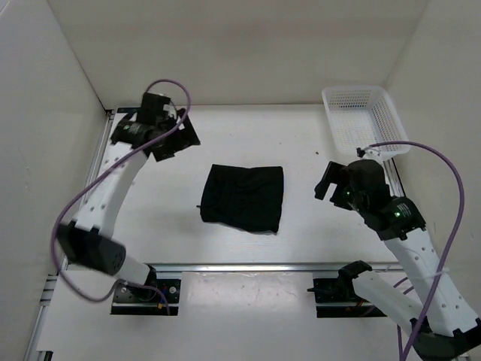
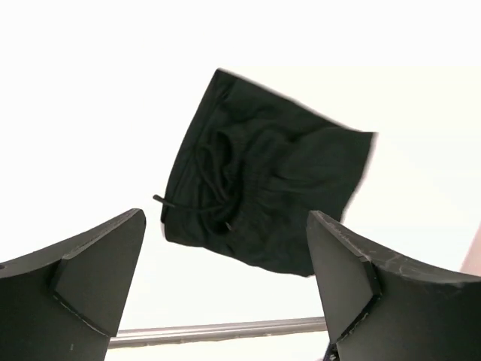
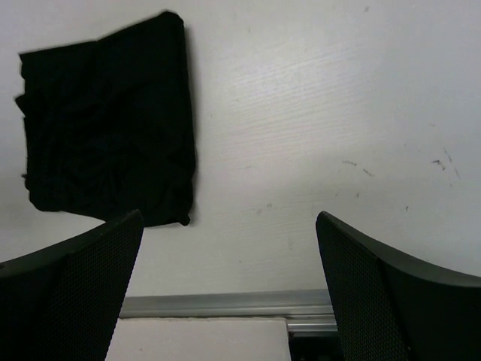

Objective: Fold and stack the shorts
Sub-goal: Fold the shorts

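Lying folded flat, one pair of shorts (image 1: 243,197) — left tool (image 1: 179,144), right tool (image 1: 325,180), both spread apart.

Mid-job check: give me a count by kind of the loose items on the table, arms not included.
black shorts: 1
white basket: 1
Total: 2

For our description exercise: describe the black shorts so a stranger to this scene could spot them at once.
Start at the white table. Near its middle lie the shorts, a folded, roughly square black bundle. Unlike the white mesh basket in the far right corner, they are soft, flat and dark, with a thin drawstring showing.
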Motion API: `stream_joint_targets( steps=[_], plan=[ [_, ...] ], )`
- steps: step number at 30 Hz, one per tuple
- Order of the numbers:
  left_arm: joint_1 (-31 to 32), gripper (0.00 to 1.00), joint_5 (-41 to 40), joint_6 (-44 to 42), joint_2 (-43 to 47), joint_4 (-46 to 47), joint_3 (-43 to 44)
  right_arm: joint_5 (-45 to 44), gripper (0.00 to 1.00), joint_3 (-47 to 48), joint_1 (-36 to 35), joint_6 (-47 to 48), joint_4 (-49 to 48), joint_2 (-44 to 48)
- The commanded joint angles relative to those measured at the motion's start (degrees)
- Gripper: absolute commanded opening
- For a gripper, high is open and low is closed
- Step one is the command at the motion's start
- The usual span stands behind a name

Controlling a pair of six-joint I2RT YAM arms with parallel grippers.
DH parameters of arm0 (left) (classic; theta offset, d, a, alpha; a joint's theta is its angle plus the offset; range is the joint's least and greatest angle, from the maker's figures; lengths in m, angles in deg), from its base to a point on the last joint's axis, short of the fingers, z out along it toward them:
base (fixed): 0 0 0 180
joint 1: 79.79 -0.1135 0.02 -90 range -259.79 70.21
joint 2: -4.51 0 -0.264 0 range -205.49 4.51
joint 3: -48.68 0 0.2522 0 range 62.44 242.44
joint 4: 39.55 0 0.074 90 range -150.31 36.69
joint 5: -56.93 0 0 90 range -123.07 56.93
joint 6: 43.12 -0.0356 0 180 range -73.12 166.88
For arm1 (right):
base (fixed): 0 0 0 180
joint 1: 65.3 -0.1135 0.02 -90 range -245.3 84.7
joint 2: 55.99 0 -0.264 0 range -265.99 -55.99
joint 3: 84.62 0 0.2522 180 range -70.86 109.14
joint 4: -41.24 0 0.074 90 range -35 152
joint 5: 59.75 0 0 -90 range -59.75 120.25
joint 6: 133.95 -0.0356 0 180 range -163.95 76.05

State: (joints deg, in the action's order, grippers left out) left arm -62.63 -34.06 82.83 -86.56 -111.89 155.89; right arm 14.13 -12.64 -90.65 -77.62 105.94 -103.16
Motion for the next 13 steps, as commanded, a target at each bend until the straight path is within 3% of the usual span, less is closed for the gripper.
stream_joint_targets(
  steps=[1, 6, 13],
  plan=[
    [0.15, 0.99, -4.19, -1.93, 11.77, -2.76, -0.28, -5.49, 1.00, 5.15, 0.21, 2.65, 1.97, 2.71],
    [0.15, 0.99, -4.19, -2.46, 25.13, -0.31, -5.54, -8.14, 1.00, 6.21, 0.21, 5.54, 2.95, 6.13],
    [-0.38, 0.99, -4.72, -1.94, 30.07, 0.23, -9.42, -11.65, 1.00, 5.68, 0.21, 6.25, 2.94, 10.88]
  ],
)
